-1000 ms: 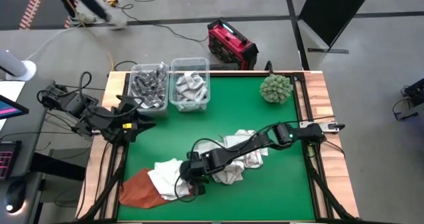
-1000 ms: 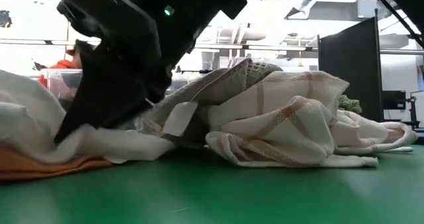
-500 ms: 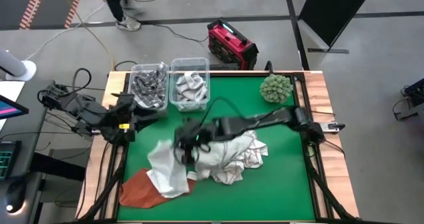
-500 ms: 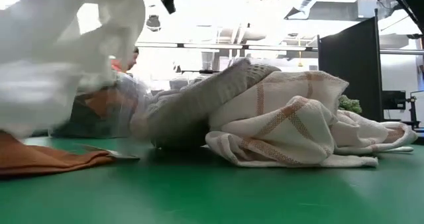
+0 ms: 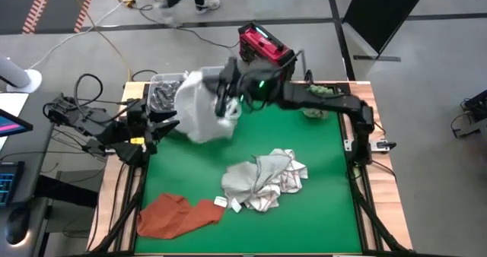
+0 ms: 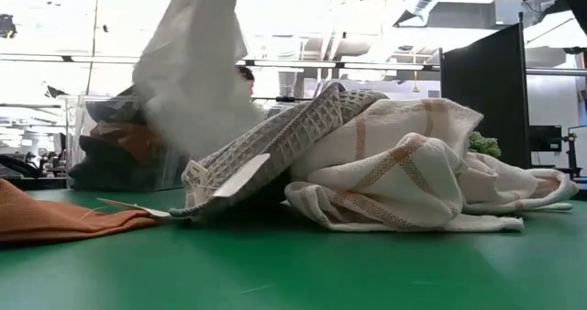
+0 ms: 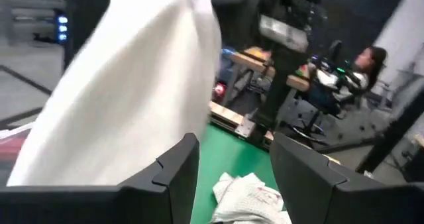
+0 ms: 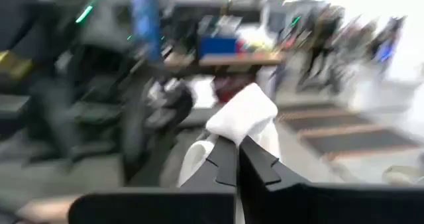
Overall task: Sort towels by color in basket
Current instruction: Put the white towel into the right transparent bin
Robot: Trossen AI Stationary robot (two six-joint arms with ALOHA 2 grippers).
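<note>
At lower left of the high view, we saw a rust-orange towel point(image 5: 177, 214) lying flat on the green tabletop point(image 5: 319, 211). Just right of it, at lower centre, sat a heap of checked towels point(image 5: 264, 181). Toward the top, the right hand point(image 5: 225, 105) was clamped on a white towel point(image 5: 199, 114), which hung above two clear bins point(image 5: 166, 84) at upper left. The left hand point(image 5: 161, 126) waited at the tabletop's left edge, fingers point(image 7: 173, 174) apart. A red case point(image 5: 263, 49) stood on the floor beyond.
</note>
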